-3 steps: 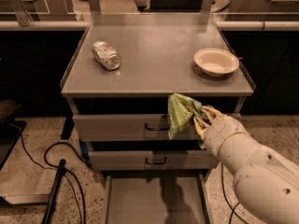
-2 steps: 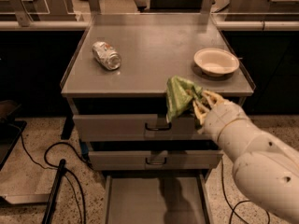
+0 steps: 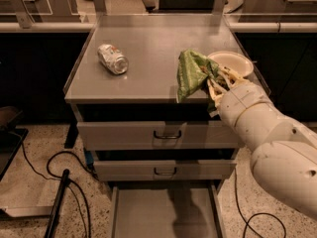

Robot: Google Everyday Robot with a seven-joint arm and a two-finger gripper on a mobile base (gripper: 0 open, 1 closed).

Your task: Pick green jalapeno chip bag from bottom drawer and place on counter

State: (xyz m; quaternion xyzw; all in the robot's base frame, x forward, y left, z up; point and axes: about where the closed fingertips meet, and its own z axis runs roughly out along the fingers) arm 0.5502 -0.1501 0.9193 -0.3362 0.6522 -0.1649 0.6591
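My gripper (image 3: 214, 81) is shut on the green jalapeno chip bag (image 3: 189, 72) and holds it in the air over the front right edge of the counter (image 3: 148, 48). The bag hangs crumpled from the fingers, its lower corner level with the counter's front lip. The white arm reaches in from the lower right. The bottom drawer (image 3: 163, 212) stands pulled open below, its grey floor bare.
A crushed silver can (image 3: 113, 58) lies on the counter's left part. A pale shallow bowl (image 3: 233, 62) sits at the counter's right edge, just behind my gripper. Two upper drawers with black handles (image 3: 165, 133) are shut. Black cables (image 3: 49, 172) lie on the floor at left.
My gripper has risen with the bag from in front of the top drawer to above the counter's front edge, moving slightly forward over it.
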